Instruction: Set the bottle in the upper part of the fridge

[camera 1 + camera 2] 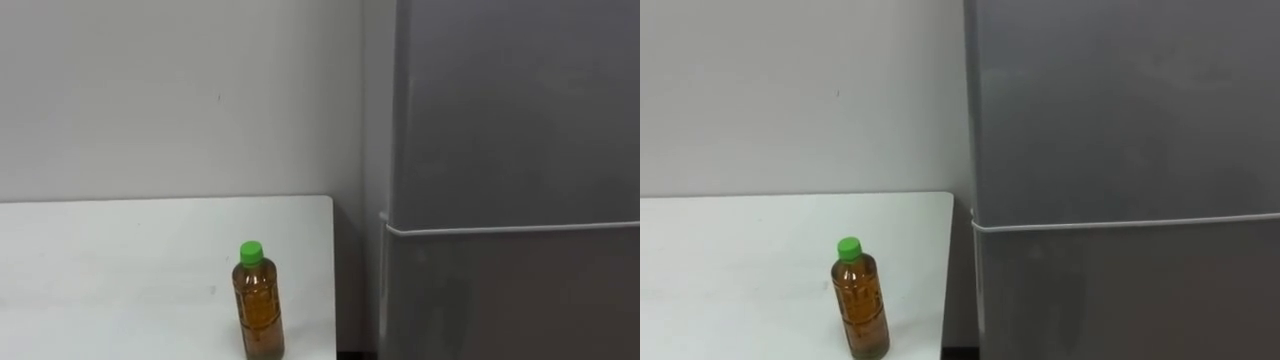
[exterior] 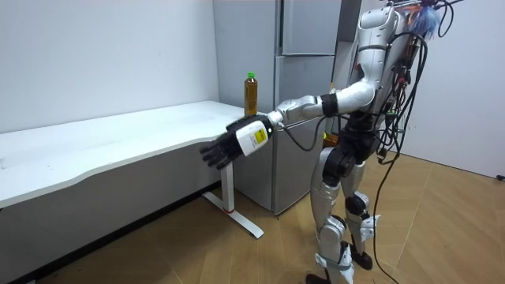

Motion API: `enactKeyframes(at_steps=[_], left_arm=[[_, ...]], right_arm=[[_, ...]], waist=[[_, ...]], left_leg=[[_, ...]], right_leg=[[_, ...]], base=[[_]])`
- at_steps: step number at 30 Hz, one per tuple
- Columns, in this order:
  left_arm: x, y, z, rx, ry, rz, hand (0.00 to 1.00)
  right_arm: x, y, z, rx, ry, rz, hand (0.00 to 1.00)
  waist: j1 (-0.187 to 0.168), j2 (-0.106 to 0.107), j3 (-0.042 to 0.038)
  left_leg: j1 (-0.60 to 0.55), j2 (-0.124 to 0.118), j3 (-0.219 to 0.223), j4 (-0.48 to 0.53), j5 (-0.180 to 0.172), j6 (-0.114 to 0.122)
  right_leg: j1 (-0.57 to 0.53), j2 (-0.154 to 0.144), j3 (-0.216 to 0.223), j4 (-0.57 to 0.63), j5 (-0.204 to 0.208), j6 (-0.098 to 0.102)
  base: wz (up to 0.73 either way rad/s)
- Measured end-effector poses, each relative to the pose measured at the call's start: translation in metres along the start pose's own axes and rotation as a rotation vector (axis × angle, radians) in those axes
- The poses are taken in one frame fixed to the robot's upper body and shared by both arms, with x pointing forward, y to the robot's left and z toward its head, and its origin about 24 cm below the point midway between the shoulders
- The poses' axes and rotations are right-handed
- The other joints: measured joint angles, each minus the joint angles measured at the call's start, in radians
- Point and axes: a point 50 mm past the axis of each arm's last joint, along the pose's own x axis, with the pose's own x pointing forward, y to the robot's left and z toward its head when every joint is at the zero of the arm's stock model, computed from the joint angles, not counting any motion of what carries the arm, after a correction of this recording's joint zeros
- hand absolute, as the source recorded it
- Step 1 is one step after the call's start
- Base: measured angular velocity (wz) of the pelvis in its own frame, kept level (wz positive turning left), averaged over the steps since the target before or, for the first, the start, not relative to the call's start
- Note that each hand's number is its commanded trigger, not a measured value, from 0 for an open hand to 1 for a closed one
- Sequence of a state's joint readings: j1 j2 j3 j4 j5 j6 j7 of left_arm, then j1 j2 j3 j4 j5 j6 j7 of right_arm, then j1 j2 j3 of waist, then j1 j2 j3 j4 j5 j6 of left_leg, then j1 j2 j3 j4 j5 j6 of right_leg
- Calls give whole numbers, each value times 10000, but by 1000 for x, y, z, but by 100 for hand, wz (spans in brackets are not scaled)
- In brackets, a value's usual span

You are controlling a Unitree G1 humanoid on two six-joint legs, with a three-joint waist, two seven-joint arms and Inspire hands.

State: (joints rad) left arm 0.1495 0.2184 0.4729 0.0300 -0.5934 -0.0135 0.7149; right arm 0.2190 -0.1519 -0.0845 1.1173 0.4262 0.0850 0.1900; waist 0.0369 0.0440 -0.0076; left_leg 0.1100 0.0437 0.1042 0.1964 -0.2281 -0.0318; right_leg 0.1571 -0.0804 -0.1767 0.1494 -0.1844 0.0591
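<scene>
Bottle [image 1: 258, 310]: clear plastic, amber liquid, green cap. Stands upright on the table [image 1: 120, 270], near its right-hand end and front edge, close to the fridge [image 1: 510, 150]. Not held by anything.

Hidden or cut off:
- In the eye views the bottle's base runs out at the lower edge of the picture, so its foot on the table top cannot be seen there. The room view shows it whole, standing at the table's far corner.
- Print on the bottle is too small to make out.
- The fridge is cut at the top, right and bottom in the eye views. Only part of the upper door and part of the lower door show.
- No handle can be made out on either door.

Surroundings:
- Table: white top, long, running along the wall [image 1: 180, 100]. A dark gap separates its end from the fridge.
- Fridge: grey, two doors, both closed. A pale horizontal seam [image 1: 510, 228] divides upper from lower. The closed upper door stands between the bottle and the upper compartment.
- Wall: plain, pale, behind the table.

Robot, in the room view: stands on the wood floor [image 2: 442, 221] in front of the fridge, just off the table's end. Its left arm is stretched out towards the room view's left. The left hand [image 2: 221, 150] hangs below the level of the table top, in front of the table's edge and well apart from the bottle, with fingers spread and nothing in them.
</scene>
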Motion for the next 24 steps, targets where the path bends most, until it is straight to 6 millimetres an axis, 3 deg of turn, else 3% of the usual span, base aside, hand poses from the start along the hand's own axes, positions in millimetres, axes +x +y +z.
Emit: enactKeyframes(at_steps=[4, 13, 24], left_arm=[[-3, -15, 34, -1002, -1201, -460, 0], [-14, -37, 75, -1360, -3280, -1281, 0], [-31, -55, 85, -1523, -3629, -3234, 0]], right_arm=[[0, -1, -1, 177, 3, -25, 0], [-1, -3, -3, 406, 44, -86, 0], [0, -3, -2, 437, 29, -105, 0]], waist=[[-34, 23, 2], [-34, 34, 15], [-94, 43, 41]], left_leg=[[23, -4, -96, 24, 1, 0], [-5, -4, -102, 10, 2, -2], [-123, -34, -234, 38, 4, -2]], right_leg=[[64, 0, -101, -3, 0, 0], [8, -1, -143, -11, 0, 1], [31, -1, -238, -141, 0, 0]], base=[[5], [1], [2]])
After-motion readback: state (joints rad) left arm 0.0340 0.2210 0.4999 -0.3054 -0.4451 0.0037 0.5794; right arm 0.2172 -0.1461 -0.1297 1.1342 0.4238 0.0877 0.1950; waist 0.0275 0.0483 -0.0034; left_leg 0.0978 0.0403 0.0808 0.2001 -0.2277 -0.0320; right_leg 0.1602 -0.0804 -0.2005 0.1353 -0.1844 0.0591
